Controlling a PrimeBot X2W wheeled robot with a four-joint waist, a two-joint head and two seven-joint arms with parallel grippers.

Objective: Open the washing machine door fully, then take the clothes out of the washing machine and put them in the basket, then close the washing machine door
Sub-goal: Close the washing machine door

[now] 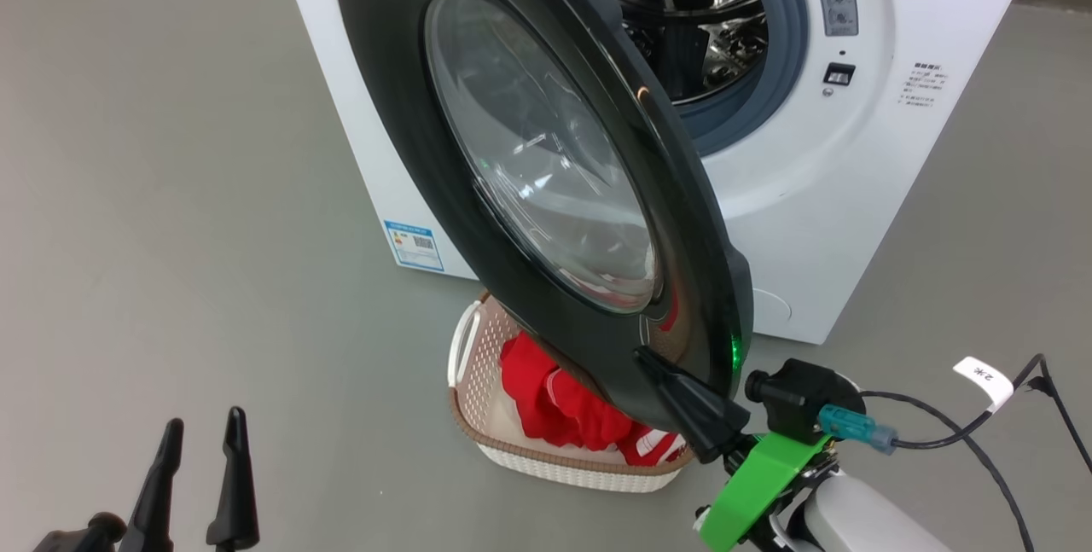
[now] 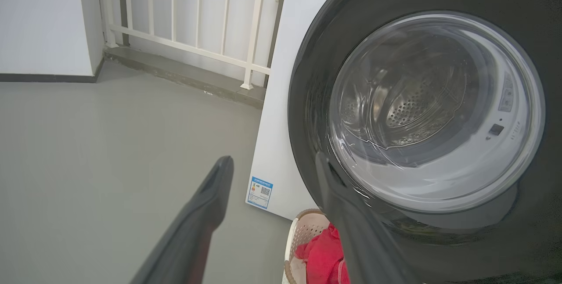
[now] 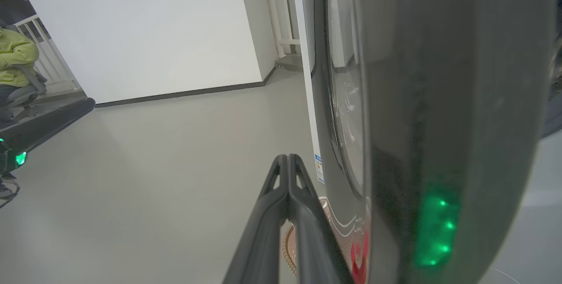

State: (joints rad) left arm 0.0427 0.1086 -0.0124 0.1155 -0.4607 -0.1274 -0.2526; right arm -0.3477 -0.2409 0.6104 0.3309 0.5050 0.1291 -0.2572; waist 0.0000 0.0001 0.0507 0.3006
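The clothes [image 1: 554, 403] lie in the basket [image 1: 554, 471], before the washing machine [image 1: 853, 219], beneath its door [image 1: 529, 159]

So there's a white railing [image 2: 184, 20] sitting on a low grey ledge [image 2: 189, 75]. A plain white wall [image 2: 44, 20] with dark skirting is just left of the railing, with smooth grey floor [image 2: 109, 143] in front of it.

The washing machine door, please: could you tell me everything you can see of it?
The washing machine door is round, with a wide glossy black rim around a bulging clear glass window. It stands partly open, angled out from the left side of the washing machine, its lower edge above the basket holding the red clothes. The right gripper, fingers shut, lies along the lower outer rim; whether it touches I cannot tell.
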